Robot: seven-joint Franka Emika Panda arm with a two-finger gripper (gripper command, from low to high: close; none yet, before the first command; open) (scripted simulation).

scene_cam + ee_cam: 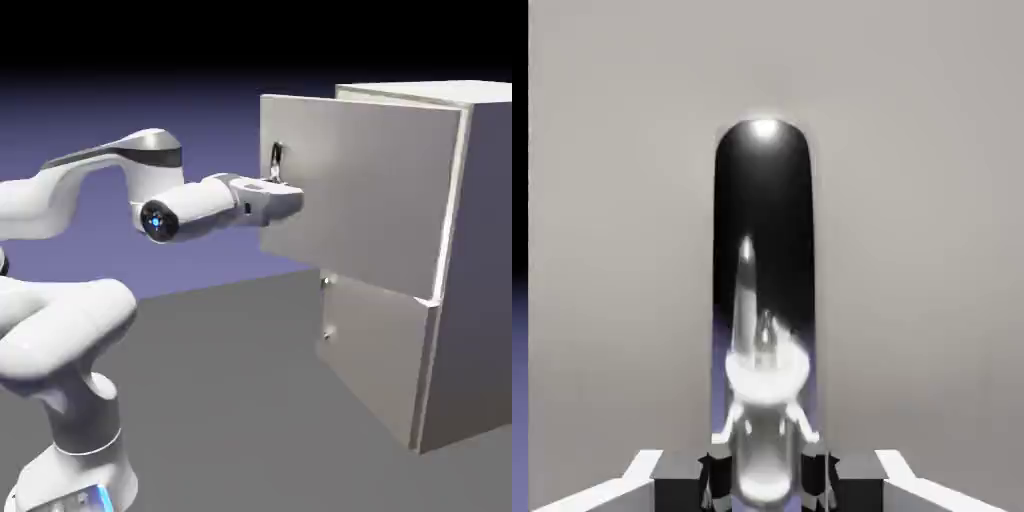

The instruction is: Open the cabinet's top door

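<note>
Cabinet (480, 250) at the exterior view's right, its far side cut off by the frame. Top door (355, 190) ajar, swung out toward the arm. Arm (160, 190) reaches in from the left, hand roughly level; its fingertips are hidden there. Hand view alone shows the gripper (765, 490) pinching the dark, glossy handle (764, 230), upright against the door's pale face.

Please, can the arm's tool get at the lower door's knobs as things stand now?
Probably not yet: the tool looks closed on the top door's handle, above the lower knobs.
</note>
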